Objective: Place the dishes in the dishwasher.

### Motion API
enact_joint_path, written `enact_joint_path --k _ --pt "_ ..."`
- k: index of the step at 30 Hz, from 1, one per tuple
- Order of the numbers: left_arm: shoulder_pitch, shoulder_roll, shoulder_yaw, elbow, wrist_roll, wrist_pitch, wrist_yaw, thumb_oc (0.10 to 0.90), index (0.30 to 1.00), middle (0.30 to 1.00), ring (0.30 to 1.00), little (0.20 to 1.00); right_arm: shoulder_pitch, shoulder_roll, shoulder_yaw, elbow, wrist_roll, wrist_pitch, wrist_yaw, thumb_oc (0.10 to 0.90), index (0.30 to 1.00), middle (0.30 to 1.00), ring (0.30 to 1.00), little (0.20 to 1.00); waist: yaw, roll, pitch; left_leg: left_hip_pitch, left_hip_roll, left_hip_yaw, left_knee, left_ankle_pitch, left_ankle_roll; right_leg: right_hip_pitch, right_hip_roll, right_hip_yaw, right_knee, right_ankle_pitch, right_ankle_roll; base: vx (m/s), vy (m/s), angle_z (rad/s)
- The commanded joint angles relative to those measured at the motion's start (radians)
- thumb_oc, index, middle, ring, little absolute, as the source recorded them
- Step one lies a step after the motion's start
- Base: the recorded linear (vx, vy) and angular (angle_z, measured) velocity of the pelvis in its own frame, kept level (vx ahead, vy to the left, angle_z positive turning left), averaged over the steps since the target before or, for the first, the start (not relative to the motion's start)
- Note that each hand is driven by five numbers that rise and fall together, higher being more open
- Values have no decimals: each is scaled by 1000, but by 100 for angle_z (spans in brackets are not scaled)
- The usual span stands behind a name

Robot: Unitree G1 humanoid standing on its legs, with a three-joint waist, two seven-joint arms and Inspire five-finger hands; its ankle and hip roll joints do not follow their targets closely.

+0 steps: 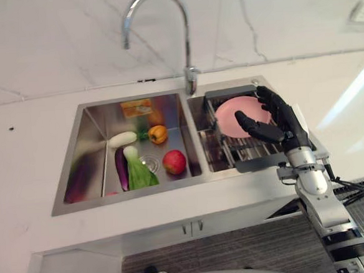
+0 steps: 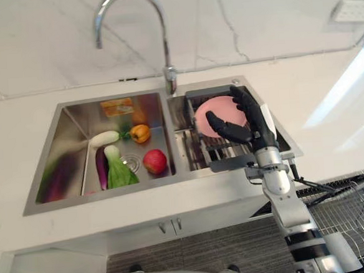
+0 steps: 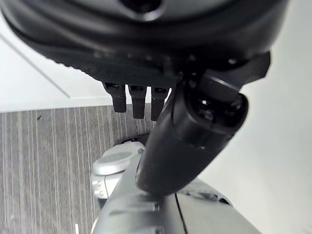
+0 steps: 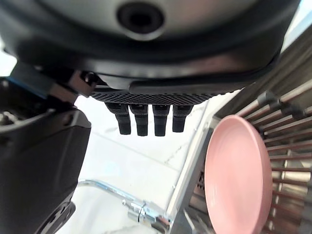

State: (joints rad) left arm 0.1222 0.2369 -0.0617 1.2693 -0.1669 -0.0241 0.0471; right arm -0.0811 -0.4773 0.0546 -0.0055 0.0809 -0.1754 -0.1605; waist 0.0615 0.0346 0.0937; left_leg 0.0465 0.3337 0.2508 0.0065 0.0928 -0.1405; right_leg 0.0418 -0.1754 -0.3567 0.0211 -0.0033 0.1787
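1. Pink, round and made of plastic, the plate (image 1: 240, 115) is lying flat in the metal wire rack (image 1: 245, 149) inside the right basin of the stainless steel double sink (image 1: 77, 159).
2. The right hand (image 1: 280, 122) is hovering just beside the plate, its fingers (image 4: 146, 118) spread and holding nothing.
3. The left hand (image 3: 190, 131) is hanging above the striped grey floor (image 3: 48, 161), fingers relaxed.
4. A red apple (image 1: 174, 161) is lying in the left basin.
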Motion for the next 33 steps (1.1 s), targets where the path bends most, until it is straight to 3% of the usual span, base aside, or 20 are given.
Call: enact_joint_path --k 1,2,3,5,6,7,11,17,28,33 --pt "-52 -27 -19 14 -62 -18 -1 800 900 900 900 900 -74 -40 -117 -98 9 -105 -71 800 900 900 900 900 -23 -54 -19 -28 36 -62 103 61 -23 49 -5 -17 -7 -33 -21 -80 -241 10" --pt "-64 -37 -13 25 -53 -18 1 800 900 900 900 900 -68 -57 -115 -102 4 -95 -69 800 900 900 900 900 -37 -64 -8 -68 -12 -31 160 21 6 63 -2 -24 -32 -28 -36 -80 -241 10" --pt "-64 -37 -13 25 -53 -18 1 800 900 900 900 900 -68 -57 -115 -102 4 -95 -69 800 900 900 900 900 -37 -64 -8 -68 -12 -31 160 21 6 63 -2 -24 -32 -28 -36 -76 -169 41" --pt "-58 -50 -26 28 -41 -25 0 800 900 900 900 900 -82 -73 -118 -91 4 -89 -66 800 900 900 900 900 -29 -66 -4 -99 -137 -80 168 -54 28 55 -12 -23 -39 -9 -42 -36 -39 69" --pt "-58 -50 -26 28 -41 -25 0 800 900 900 900 900 -82 -73 -118 -91 4 -89 -66 800 900 900 900 900 -29 -66 -4 -99 -137 -80 168 -54 28 55 -12 -23 -39 -9 -42 -10 -3 23" --pt "-55 -53 -36 33 -28 -20 -8 800 900 900 900 900 -86 -69 -121 -89 -7 -89 -70 800 900 900 900 900 -27 -67 -9 -84 -166 -116 143 -92 33 55 -8 -18 -49 -4 -46 19 6 -27" --pt "-39 -65 -65 43 23 -19 -25 800 900 900 900 900 -48 -57 -166 -88 -29 -90 -72 800 900 900 900 900 -40 -54 -56 -16 -194 -115 2 -95 54 60 -8 -15 -91 26 -28 62 80 -23" --pt "-37 -63 -78 32 38 -26 -40 800 900 900 900 900 -65 -97 -139 -69 -60 -74 -30 800 900 900 900 900 -35 -50 -77 39 -210 -84 -92 -79 62 50 -21 3 -108 48 -7 38 38 -13" --pt "-40 -68 -136 3 77 -42 -84 800 900 900 900 900 -135 -250 -64 -71 -149 -89 62 800 900 900 900 900 -38 -39 -81 68 -201 -64 -94 -90 65 49 -17 30 -108 46 0 19 -13 -7" --pt "-40 -65 -158 -1 94 -45 -99 800 900 900 900 900 -188 -356 -9 -40 -283 -85 68 800 900 900 900 900 -42 -32 -83 70 -202 -60 -94 -94 66 44 -17 35 -108 46 3 11 -5 -4"
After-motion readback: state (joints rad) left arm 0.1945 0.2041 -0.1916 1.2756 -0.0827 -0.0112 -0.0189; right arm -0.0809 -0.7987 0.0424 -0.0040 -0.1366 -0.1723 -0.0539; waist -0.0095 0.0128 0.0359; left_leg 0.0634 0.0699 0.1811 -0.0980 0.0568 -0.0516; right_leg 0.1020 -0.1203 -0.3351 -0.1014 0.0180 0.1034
